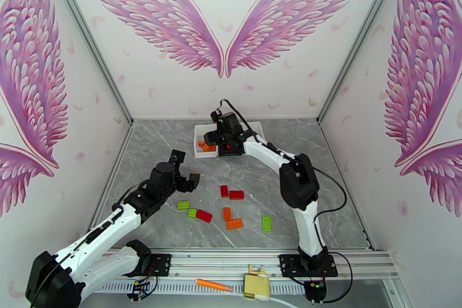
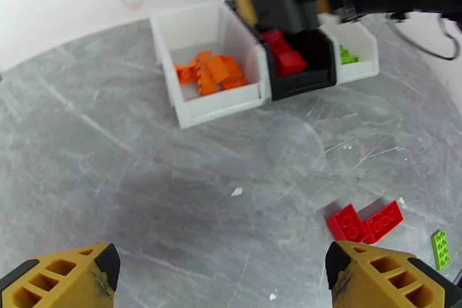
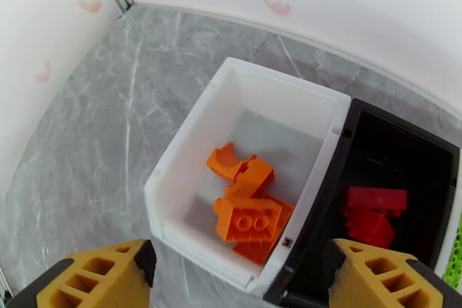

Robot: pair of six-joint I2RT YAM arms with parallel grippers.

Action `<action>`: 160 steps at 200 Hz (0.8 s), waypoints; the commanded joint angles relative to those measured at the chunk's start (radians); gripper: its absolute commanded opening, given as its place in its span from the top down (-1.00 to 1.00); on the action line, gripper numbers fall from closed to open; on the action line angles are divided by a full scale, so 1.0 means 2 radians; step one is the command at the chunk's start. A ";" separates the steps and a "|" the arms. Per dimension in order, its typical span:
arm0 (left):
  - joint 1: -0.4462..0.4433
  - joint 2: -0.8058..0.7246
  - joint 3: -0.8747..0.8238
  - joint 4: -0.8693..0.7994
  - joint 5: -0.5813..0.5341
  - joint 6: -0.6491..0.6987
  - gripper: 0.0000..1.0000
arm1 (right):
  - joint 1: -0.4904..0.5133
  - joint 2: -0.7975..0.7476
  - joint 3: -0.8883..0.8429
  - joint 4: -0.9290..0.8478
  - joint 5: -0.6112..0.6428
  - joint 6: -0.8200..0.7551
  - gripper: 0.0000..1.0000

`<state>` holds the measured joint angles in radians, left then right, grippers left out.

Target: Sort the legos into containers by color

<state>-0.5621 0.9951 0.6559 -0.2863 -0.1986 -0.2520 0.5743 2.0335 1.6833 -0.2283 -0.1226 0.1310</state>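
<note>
Three containers stand in a row at the back of the table. The left white bin (image 3: 173, 188) holds several orange legos (image 3: 251, 219). Beside it, the black bin (image 3: 398, 130) holds red legos (image 3: 375, 199), and a green lego (image 2: 346, 55) lies in the right white bin (image 2: 361, 69). My right gripper (image 3: 239, 254) hangs open above the near edge of the left white bin (image 1: 203, 153), nothing between its fingers. Loose legos lie mid-table: red (image 1: 236, 194), green (image 1: 183, 205), orange (image 1: 234, 223). My left gripper (image 1: 186, 169) hovers open over bare table left of them.
An orange marker pen (image 1: 213, 285) and a beige block (image 1: 257, 286) lie on the rail at the near edge, between the arm bases. In the left wrist view, two red legos (image 2: 364, 222) and a green one (image 2: 442, 245) lie just beyond my right finger (image 2: 375, 274). Walls enclose the table on three sides.
</note>
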 commanded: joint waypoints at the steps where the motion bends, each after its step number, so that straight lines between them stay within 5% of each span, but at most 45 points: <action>1: -0.009 0.010 0.026 -0.093 -0.052 -0.069 -0.98 | 0.000 -0.069 -0.080 0.076 -0.034 -0.031 -0.77; 63: -0.017 0.083 0.035 -0.153 -0.043 -0.188 -0.98 | 0.000 -0.179 -0.238 0.120 -0.056 -0.073 -0.87; 160: -0.036 0.175 0.013 -0.129 -0.016 -0.231 -0.98 | 0.000 -0.186 -0.264 0.107 -0.045 -0.069 -0.90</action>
<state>-0.6239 1.3205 0.6838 -0.5449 -0.2436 -0.6804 0.5743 1.6829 1.1458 -0.0254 -0.2138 0.0040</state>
